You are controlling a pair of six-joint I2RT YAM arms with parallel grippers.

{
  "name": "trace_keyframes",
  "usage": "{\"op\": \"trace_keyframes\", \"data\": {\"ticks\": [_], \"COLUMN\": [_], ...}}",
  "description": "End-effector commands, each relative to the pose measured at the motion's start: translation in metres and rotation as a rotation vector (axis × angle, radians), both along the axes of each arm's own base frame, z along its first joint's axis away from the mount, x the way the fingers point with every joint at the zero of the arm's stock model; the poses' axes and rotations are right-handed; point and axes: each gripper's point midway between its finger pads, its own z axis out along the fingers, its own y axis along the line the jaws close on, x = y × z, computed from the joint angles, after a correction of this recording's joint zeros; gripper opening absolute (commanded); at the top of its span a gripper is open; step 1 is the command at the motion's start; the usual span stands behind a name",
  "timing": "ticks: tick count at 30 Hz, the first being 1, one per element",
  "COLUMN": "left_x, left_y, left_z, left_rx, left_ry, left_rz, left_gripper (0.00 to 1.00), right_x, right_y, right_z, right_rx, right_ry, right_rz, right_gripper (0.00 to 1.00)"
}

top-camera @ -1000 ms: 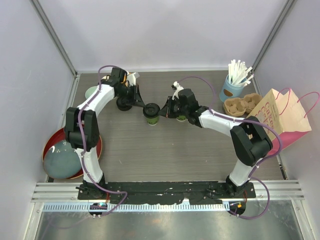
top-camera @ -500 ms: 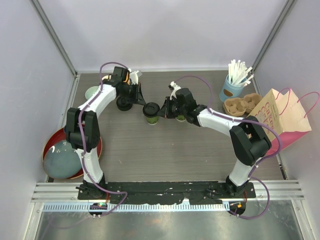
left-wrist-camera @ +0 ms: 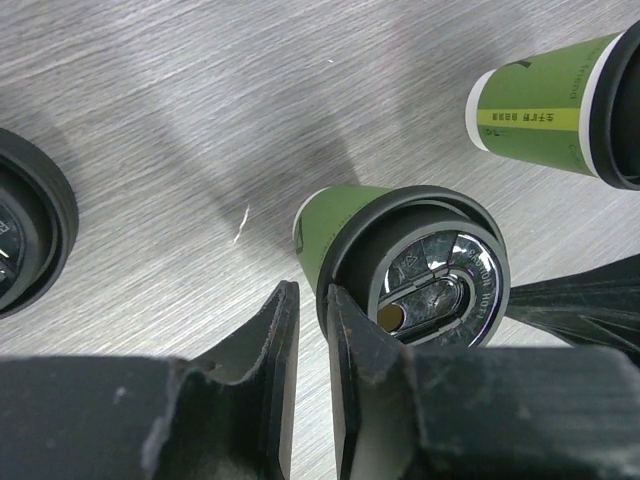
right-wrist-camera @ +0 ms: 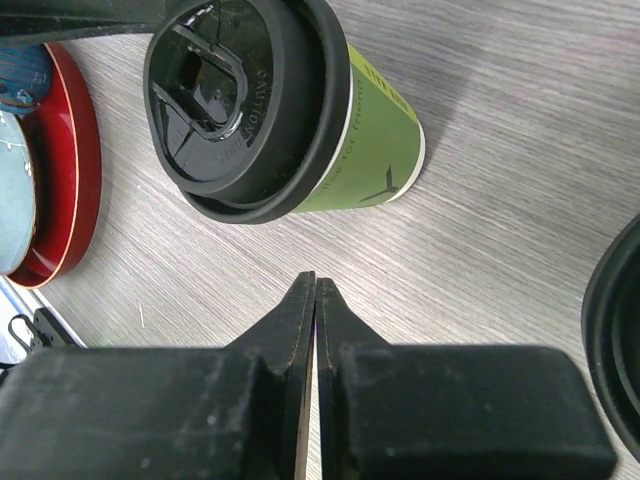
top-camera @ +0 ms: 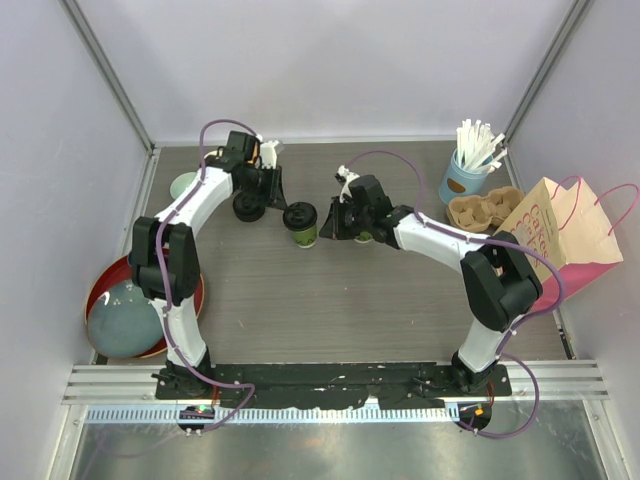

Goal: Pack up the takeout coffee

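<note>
Far left: red tray (top-camera: pixel 97 285) holding a grey-blue plate (top-camera: pixel 120 320). A pale green bowl (top-camera: pixel 182 186) sat behind it. Neither was involved.

A round black piece (top-camera: pixel 247 208) lay just left of the work point. It was cropped in the left wrist view, so I could not tell whether it was a loose lid or something else.

Left gripper (left-wrist-camera: pixel 310 295): a second ago it was pinched down at the cup's top. Its fingers had now parted to a narrow gap with nothing between them, and the right finger stood just beside the lid's rim. Judged as a release.

Lidded cup (top-camera: pixel 301 224) stood upright at mid-table (top-camera: pixel 300 310), free of both tools. Its black lid (right-wrist-camera: pixel 245 100) sat all round the rim and looked level.

Right gripper (right-wrist-camera: pixel 315 282): fingers pressed together and empty, the tip near the cup's right side but not touching. It had drawn back slightly over the last second.

Second cup (left-wrist-camera: pixel 540 105) stood just right of the first, largely under the right arm in the top view. A dark edge at its top suggested a lid.

Far right: light-blue cup of straws (top-camera: pixel 462 182), pulp cup carrier (top-camera: pixel 483 210) and paper bag (top-camera: pixel 560 235), all well apart from the cups.

Reading: capping of this cup appeared finished. Packing was not yet started, and both cups remained to be moved right.
</note>
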Motion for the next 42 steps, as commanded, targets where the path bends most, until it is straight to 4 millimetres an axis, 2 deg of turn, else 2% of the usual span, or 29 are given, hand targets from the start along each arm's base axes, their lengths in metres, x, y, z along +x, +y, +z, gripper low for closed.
{"op": "trace_keyframes", "data": {"ticks": [1,10,12,13,14,15,16,17,18,20,21,22,25,29,32,34,38,42], "left_x": [0.005,0.001,0.0,-0.001,-0.002,-0.004,-0.005,-0.006,-0.009,-0.013,-0.015,-0.019,-0.028,-0.036,-0.039,-0.041,-0.042,-0.044], "left_y": [0.005,0.001,0.003,0.003,0.005,0.008,0.009,0.013,0.018,0.025,0.028,0.031,0.039,0.042,0.039,0.038,0.037,0.039], "left_z": [0.025,0.052,0.058,0.063,0.066,0.071,0.075,0.08,0.084,0.092,0.092,0.093,0.096,0.099,0.101,0.104,0.108,0.114], "left_rx": [0.03,-0.008,-0.005,-0.002,0.0,0.004,0.008,0.019,0.029,0.052,0.058,0.066,0.075,0.075,0.056,0.047,0.042,0.05], "left_ry": [-0.064,-0.113,-0.115,-0.12,-0.121,-0.119,-0.125,-0.141,-0.139,-0.162,-0.162,-0.157,-0.159,-0.165,-0.161,-0.164,-0.172,-0.18], "left_rz": [-0.006,-0.034,-0.031,-0.035,-0.035,-0.035,-0.035,-0.036,-0.034,-0.036,-0.038,-0.037,-0.025,-0.056,-0.075,-0.082,-0.084,-0.083], "left_gripper": [0.22,0.3,0.32,0.33,0.37,0.41,0.45,0.52,0.56,0.63,0.66,0.7,0.76,0.77,0.77,0.77,0.77,0.77], "right_x": [0.013,0.011,0.007,0.008,0.013,0.005,0.006,0.019,0.013,0.017,0.01,0.006,-0.012,-0.04,-0.052,-0.055,-0.058,-0.057], "right_y": [0.004,-0.004,-0.01,-0.015,-0.02,-0.033,-0.043,-0.067,-0.091,-0.136,-0.163,-0.19,-0.274,-0.358,-0.392,-0.399,-0.419,-0.448], "right_z": [0.061,0.09,0.108,0.115,0.132,0.138,0.143,0.165,0.164,0.187,0.184,0.198,0.216,0.238,0.24,0.236,0.213,0.199], "right_rx": [0.045,0.022,0.005,-0.017,-0.048,-0.101,-0.149,-0.236,-0.321,-0.439,-0.515,-0.54,-0.681,-0.853,-0.951,-0.992,-1.087,-1.195], "right_ry": [-0.147,-0.205,-0.233,-0.252,-0.309,-0.298,-0.312,-0.379,-0.346,-0.376,-0.341,-0.353,-0.341,-0.326,-0.281,-0.253,-0.16,-0.071], "right_rz": [0.002,0.014,0.022,0.014,0.016,0.007,-0.01,-0.102,-0.136,-0.289,-0.34,-0.423,-0.681,-0.962,-1.027,-1.02,-0.998,-1.025], "right_gripper": [0.08,0.11,0.14,0.18,0.21,0.25,0.33,0.37,0.42,0.53,0.59,0.71,0.78,0.81,0.81,0.81,0.81,0.81]}}
